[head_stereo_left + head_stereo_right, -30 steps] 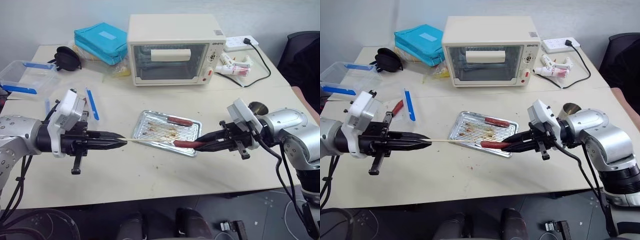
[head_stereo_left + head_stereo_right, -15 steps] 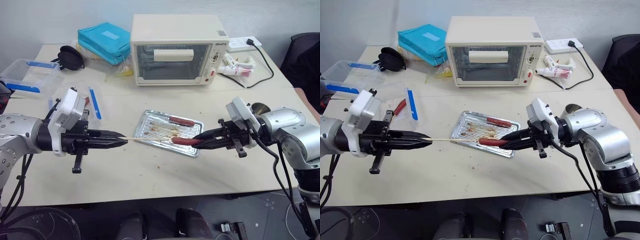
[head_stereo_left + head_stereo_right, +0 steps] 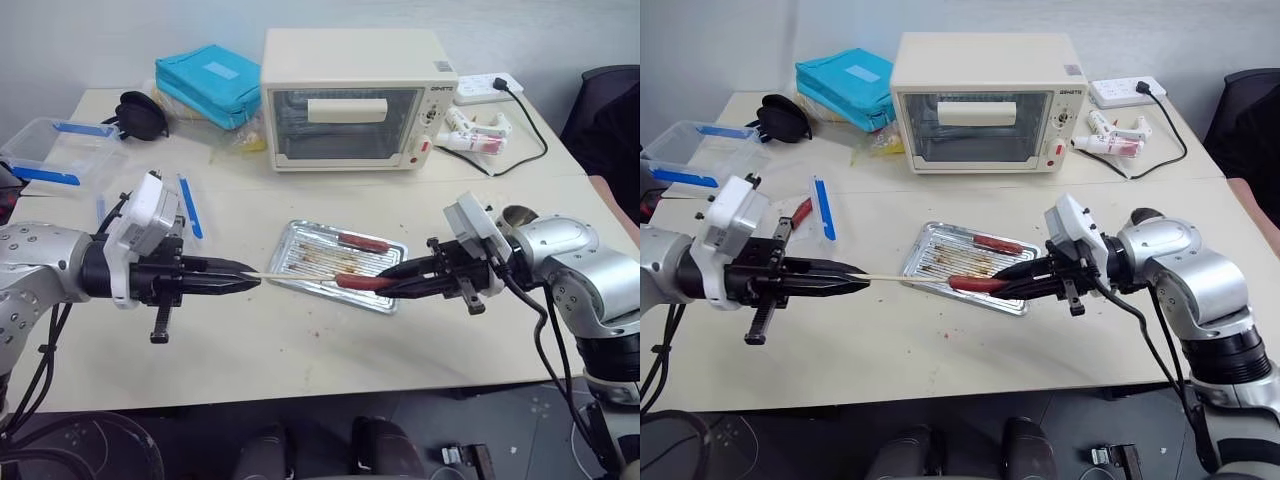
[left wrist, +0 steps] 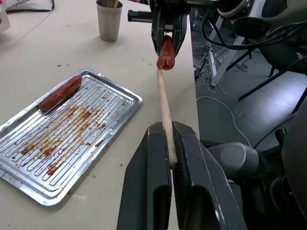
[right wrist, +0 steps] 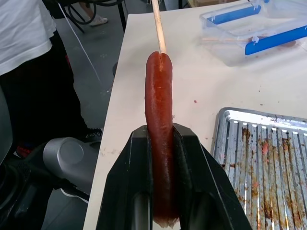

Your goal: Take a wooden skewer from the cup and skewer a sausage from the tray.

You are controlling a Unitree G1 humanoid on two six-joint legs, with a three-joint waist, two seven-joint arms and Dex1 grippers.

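- Skewer and sausage lie end to end: our left gripper (image 3: 252, 282) clamps the thin pale wooden skewer (image 4: 163, 103), tip at the sausage's end.
- Our right gripper (image 3: 385, 283) grips the reddish-brown sausage (image 5: 159, 124) lengthwise, coaxial above the ridged silvery metal tray (image 3: 300, 245).

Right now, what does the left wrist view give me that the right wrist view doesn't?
Left wrist view alone: the cup on the table past the tray, the second sausage lying in the tray, and the left tool shut on the wooden skewer.

Right wrist view alone: clear plastic boxes with blue clips and a person in a white shirt.

Both: the skewer tip at the end of the sausage held in the right tool, and the tray.
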